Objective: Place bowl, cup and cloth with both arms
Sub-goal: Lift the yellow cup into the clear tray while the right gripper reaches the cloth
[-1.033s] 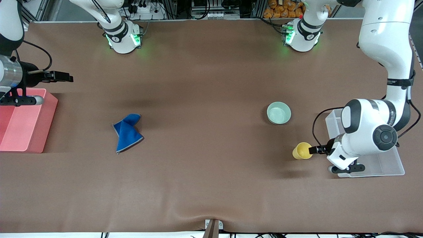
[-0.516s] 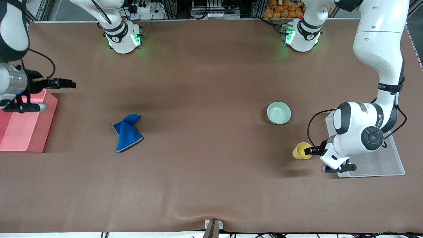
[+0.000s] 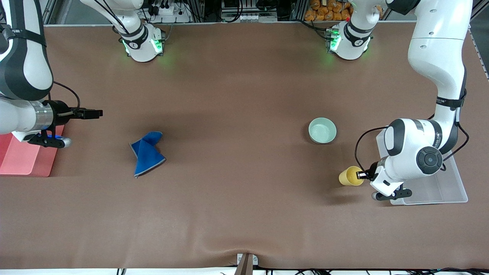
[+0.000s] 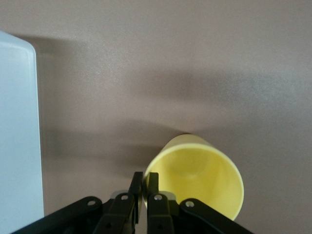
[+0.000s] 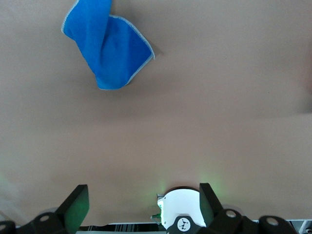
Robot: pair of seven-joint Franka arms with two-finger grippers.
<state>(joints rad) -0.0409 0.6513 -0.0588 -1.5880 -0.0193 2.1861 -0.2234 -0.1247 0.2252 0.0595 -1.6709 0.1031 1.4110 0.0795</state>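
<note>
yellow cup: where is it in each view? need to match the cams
Front view: the cup is upright, pinched at its rim by the left gripper, nearer the camera than the bowl.
Left wrist view: cup, mouth toward the camera, fingers on its rim.
Right wrist view: not in it.
Shared landmark: the clear bin beside the cup.

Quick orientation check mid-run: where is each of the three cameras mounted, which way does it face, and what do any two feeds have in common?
Front view: high across the table, facing both arms' bases; shows bowl, pink bin, clear tray.
Left wrist view: on the left arm's wrist, looking past the left gripper, pinching the cup rim.
Right wrist view: on the right arm's wrist, over the table; open right gripper, cloth.
Shared: the front view also shows cup and cloth.
</note>
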